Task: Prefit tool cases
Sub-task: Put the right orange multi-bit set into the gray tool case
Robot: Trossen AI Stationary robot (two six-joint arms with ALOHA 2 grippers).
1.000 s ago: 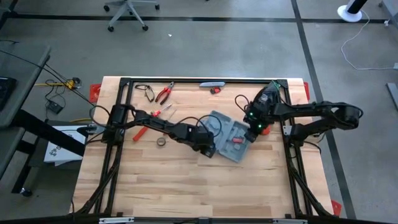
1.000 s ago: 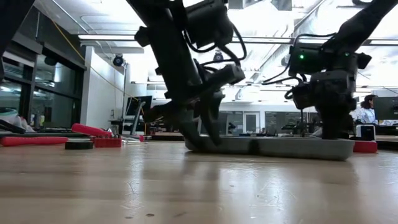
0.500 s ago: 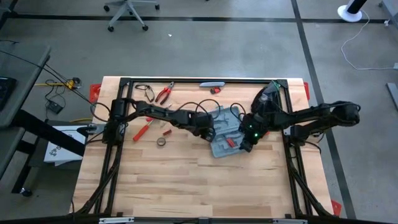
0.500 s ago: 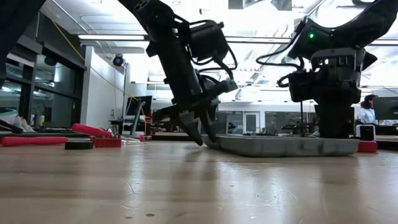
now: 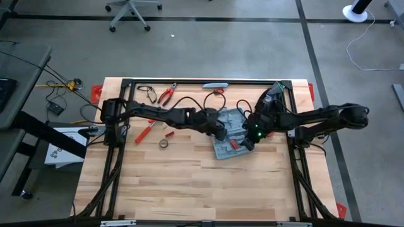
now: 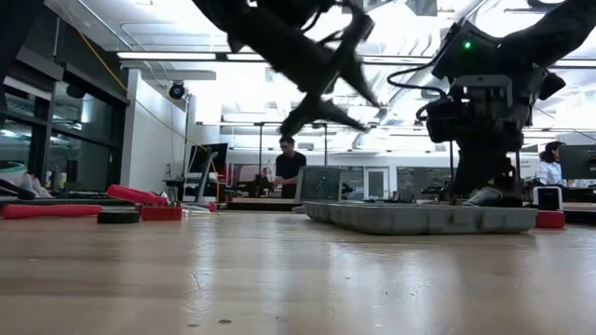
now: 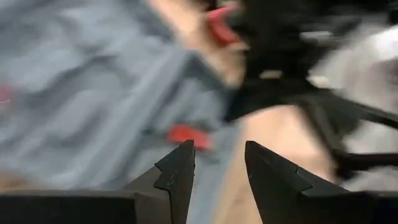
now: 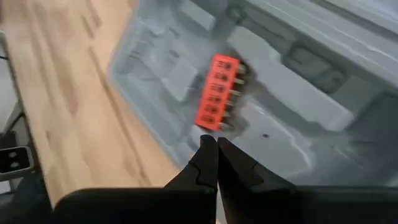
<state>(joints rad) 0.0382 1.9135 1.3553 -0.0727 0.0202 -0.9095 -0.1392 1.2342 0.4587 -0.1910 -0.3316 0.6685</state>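
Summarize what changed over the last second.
The left tool, open and empty, lifted off the table beside the tool case and now hangs above its left end. The case itself slid and turned toward the table's back-left. The right tool, shut, followed it and sits over the case's moulded inside. The loose pliers stayed put.

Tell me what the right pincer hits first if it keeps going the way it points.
Probably the tool case: the shut right pincer aims into its moulded grey tray, just beside the red bit holder. Depth is unclear.
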